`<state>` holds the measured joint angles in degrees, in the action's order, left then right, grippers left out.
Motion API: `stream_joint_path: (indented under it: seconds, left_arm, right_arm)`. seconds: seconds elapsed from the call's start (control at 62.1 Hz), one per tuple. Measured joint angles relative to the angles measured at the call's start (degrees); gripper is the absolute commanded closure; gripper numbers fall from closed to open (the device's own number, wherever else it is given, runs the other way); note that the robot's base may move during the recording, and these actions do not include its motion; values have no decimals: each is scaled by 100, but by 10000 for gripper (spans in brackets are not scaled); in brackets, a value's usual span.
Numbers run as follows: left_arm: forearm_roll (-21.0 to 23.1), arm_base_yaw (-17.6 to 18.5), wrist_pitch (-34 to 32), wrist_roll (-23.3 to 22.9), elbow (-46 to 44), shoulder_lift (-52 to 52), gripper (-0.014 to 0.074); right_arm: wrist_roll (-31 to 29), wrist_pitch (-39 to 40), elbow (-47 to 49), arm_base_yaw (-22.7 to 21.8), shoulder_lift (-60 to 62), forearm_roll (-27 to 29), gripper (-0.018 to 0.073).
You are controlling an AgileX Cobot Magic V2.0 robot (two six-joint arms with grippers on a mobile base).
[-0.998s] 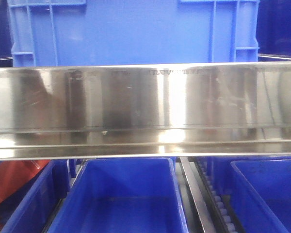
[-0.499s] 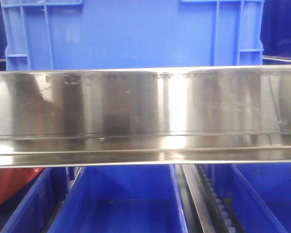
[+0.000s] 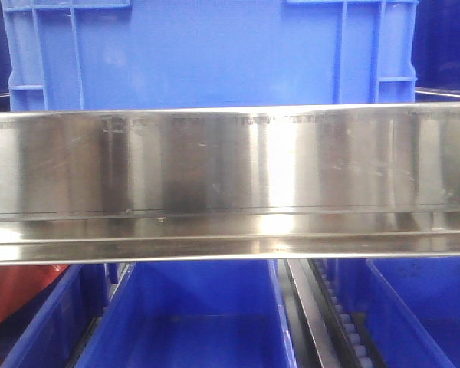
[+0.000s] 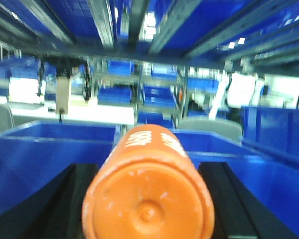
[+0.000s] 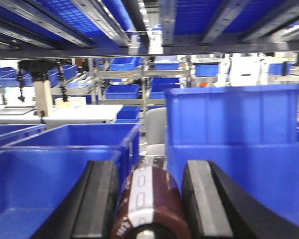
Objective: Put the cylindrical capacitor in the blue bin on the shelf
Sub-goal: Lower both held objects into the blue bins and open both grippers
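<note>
Dark and short, the cylindrical capacitor (image 5: pixel 149 196) sits clamped between the black fingers of the right tool (image 5: pixel 150 199), with blue bins (image 5: pixel 65 144) ahead. The left tool (image 4: pixel 149 199) grips an orange cylinder (image 4: pixel 149 194). In the front view, the shelf (image 3: pixel 230 176) shows its shiny steel rail.

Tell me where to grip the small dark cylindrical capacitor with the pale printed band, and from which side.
Take the dark cylindrical capacitor on its curved side wall, with the black fingers on opposite flanks, coming in from its end. The right hand holds it that way now: the round body lies lengthwise between the fingers, so it seems seated against rolling.
</note>
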<state>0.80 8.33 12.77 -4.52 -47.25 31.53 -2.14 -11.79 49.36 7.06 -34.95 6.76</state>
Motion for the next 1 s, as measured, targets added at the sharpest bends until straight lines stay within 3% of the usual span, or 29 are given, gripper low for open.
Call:
stream_joint_path:
  seconds: [0.177,0.483,0.66,0.773,0.901,0.998]
  left_arm:
    - [0,388,57,0,-854,1235,707]
    - [0,1690,57,0,-1894,2917,707]
    - [0,2258,-135,0,-2032,3572,707]
    - [0,2398,-454,0,-2045,3915,698]
    - [0,2426,-560,0,-2045,4145,542]
    - [0,2426,-560,0,-2045,4231,331]
  right_arm:
    - [0,34,641,598,-936,0,727]
    - [0,879,1413,1730,-2590,-11,727]
    - [0,1028,1608,2068,-3314,-11,727]
    - [0,1043,1610,2151,-3694,-11,727]
    - [0,1043,1610,2173,-3895,-11,693]
    - [0,1043,1619,2173,-3910,-11,482]
